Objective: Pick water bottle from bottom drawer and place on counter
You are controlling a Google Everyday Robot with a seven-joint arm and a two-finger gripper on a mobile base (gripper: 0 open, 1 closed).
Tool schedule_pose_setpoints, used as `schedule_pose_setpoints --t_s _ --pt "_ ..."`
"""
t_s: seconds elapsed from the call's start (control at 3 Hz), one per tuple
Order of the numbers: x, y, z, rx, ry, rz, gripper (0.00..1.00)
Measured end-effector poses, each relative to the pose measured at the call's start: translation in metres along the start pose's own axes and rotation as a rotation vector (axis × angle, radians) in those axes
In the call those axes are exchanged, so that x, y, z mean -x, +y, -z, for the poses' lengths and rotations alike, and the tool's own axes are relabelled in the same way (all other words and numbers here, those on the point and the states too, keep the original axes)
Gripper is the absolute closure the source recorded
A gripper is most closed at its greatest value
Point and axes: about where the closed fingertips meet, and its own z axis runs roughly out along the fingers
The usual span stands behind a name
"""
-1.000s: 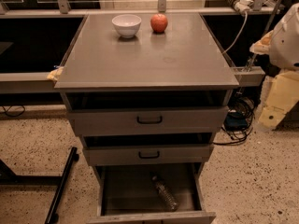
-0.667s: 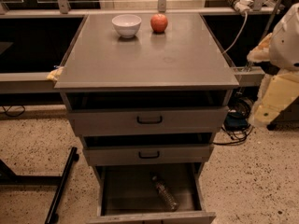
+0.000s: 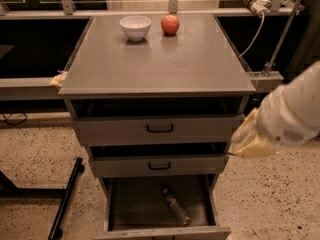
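The water bottle (image 3: 176, 206) is small and clear, and lies on its side in the open bottom drawer (image 3: 131, 204), right of middle, cap toward the back. The counter (image 3: 155, 64) is the grey top of the cabinet. My arm comes in from the right edge. Its cream-coloured end, where the gripper (image 3: 248, 143) is, hangs beside the cabinet's right side at the height of the two upper drawers. It is above and to the right of the bottle and touches nothing.
A white bowl (image 3: 135, 27) and a red apple (image 3: 170, 24) stand at the back of the counter. The two upper drawers (image 3: 160, 129) are slightly ajar. A black stand leg (image 3: 65, 204) lies on the floor at left. A cable and rail (image 3: 260, 14) are at back right.
My arm has swung left and toward the cabinet, from beside the counter's right edge to beside the upper drawers. The bottle, bowl and apple have not moved.
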Motion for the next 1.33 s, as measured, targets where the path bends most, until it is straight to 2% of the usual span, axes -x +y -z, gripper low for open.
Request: schedule_pose_setpoints --t_s 0.33,0.67,1.33 --pt "-0.013 0.043 -0.123 0.170 -0.160 -0.053 0.89" --pt "-0.029 0.063 -0.180 0.238 -0.180 -0.098 1.00" --pt "-0.033 0.062 -0.186 0.237 -0.182 -0.093 1.00"
